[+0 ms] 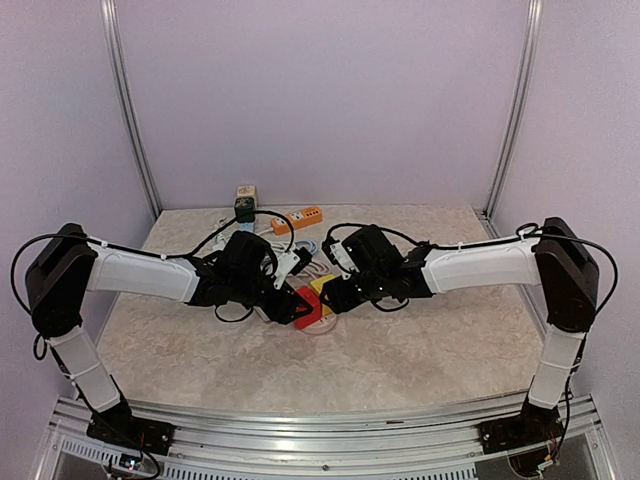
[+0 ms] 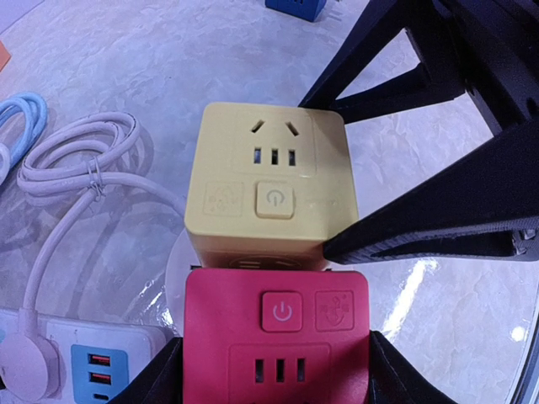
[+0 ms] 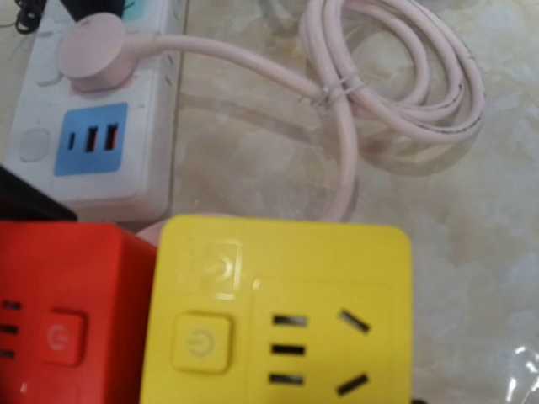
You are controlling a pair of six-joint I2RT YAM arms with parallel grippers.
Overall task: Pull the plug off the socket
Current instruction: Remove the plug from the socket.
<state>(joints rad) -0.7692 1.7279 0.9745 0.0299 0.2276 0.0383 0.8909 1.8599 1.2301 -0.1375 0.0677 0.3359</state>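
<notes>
Centrally on the table [image 1: 430, 350], your left gripper [image 2: 274, 379] pinches the red cube [image 2: 278, 332], joined flush to the yellow cube [image 2: 265, 181] clamped in your right gripper [image 2: 313, 177]. Both are likely light, rigid, slick plastic, so hold the flat sides and pull straight.

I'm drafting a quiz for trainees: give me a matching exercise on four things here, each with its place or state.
Things:
1 yellow cube
2 red cube
3 pink cord
4 orange strip

Place or state:
a at the far back
b between the left pincer fingers
c coiled and tied
d between the right pincer fingers

Pairs: 1-d, 2-b, 3-c, 4-a
</notes>
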